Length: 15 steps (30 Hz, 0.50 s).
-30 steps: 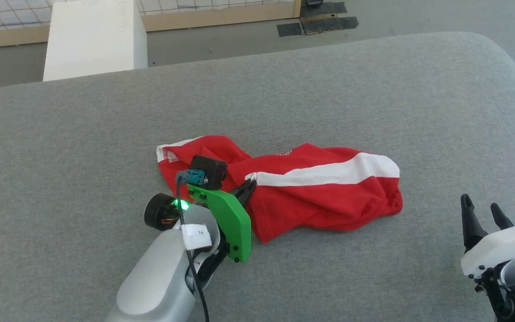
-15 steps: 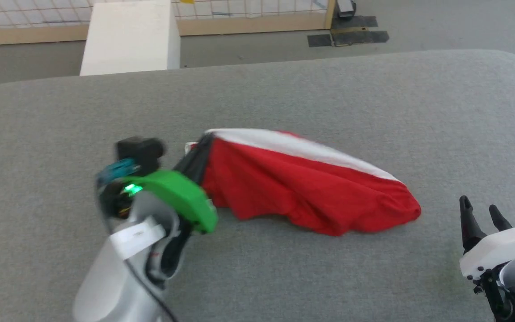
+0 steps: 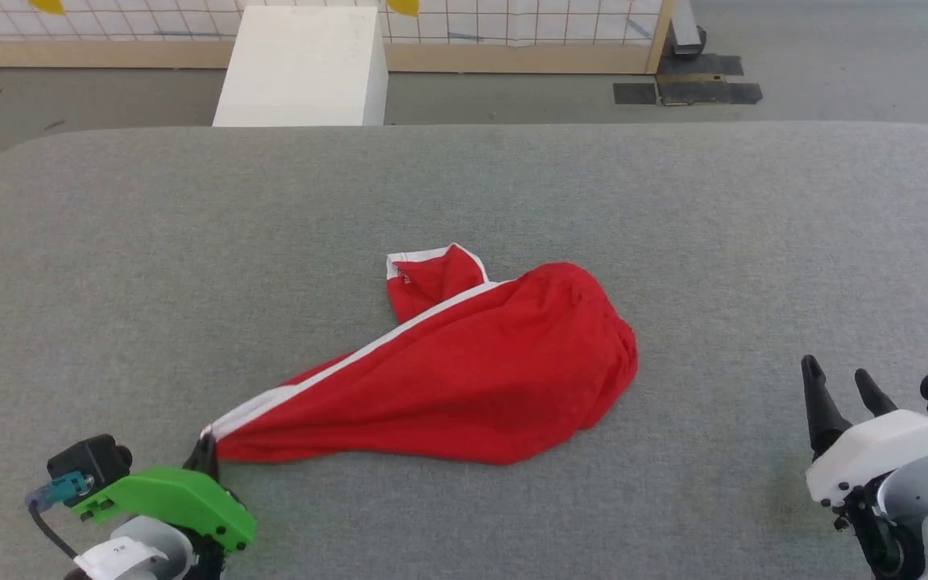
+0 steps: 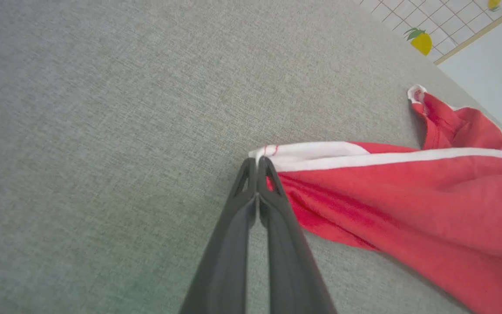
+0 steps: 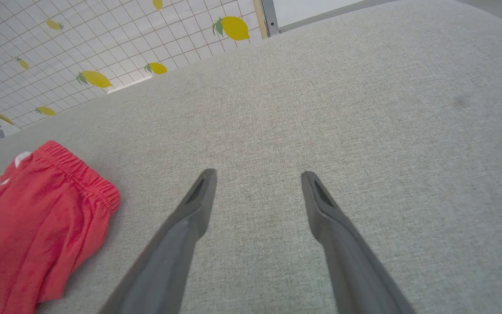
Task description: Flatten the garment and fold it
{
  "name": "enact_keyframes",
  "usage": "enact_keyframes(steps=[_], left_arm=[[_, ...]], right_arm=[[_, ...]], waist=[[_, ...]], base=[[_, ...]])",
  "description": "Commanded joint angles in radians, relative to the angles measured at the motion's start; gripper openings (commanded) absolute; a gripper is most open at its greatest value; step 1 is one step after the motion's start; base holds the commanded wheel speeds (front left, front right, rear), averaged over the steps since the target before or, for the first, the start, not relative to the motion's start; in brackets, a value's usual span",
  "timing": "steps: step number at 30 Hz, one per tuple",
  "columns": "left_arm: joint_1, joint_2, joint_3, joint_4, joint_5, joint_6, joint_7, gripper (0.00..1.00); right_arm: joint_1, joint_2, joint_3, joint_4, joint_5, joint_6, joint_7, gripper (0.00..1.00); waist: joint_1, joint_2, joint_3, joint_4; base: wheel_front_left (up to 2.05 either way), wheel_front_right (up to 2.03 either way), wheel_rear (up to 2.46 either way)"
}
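Note:
The red garment (image 3: 464,379) lies stretched across the grey padded surface (image 3: 190,242), with a white band running along its upper edge down to the lower left. My left gripper (image 3: 205,451) is shut on the garment's white-trimmed corner (image 4: 273,151) at the lower left of the head view. In the left wrist view the left gripper (image 4: 257,162) has its two dark fingers pressed together on that corner. My right gripper (image 3: 838,387) stands open at the lower right, apart from the garment (image 5: 33,226), whose gathered waistband lies to its left. The right gripper (image 5: 257,176) holds nothing.
A white box (image 3: 303,64) stands on the floor beyond the far edge of the surface. Behind it runs a wood-framed tiled panel (image 3: 512,24) with lemon prints, and dark mats (image 3: 689,80) lie on the floor at the upper right.
My left gripper has pulled the garment's corner toward the near left, drawing the cloth out long. The head camera has shifted too. The right gripper has moved a little to the left.

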Motion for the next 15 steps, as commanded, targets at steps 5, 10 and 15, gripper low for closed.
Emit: enact_keyframes(steps=[5,10,15], left_arm=[[-0.047,0.017,0.002,-0.062,0.068,-0.045,-0.162,1.00],[-0.053,0.032,-0.014,-0.095,0.210,-0.036,-0.360,1.00],[-0.026,0.005,-0.039,-0.105,0.280,-0.035,-0.390,1.00]], right_arm=[[-0.018,0.000,0.039,-0.025,-0.013,-0.002,0.013,1.00],[-0.073,0.000,0.145,-0.047,-0.095,-0.002,0.110,1.00],[-0.149,0.000,0.270,-0.011,-0.181,-0.002,0.281,1.00]], waist=[[0.0000,0.0000,-0.005,0.026],[0.0000,0.0000,-0.004,0.036],[0.0000,0.0000,0.012,0.057]], base=[[0.00,0.00,0.00],[0.00,0.00,0.00],[0.00,0.00,0.00]])
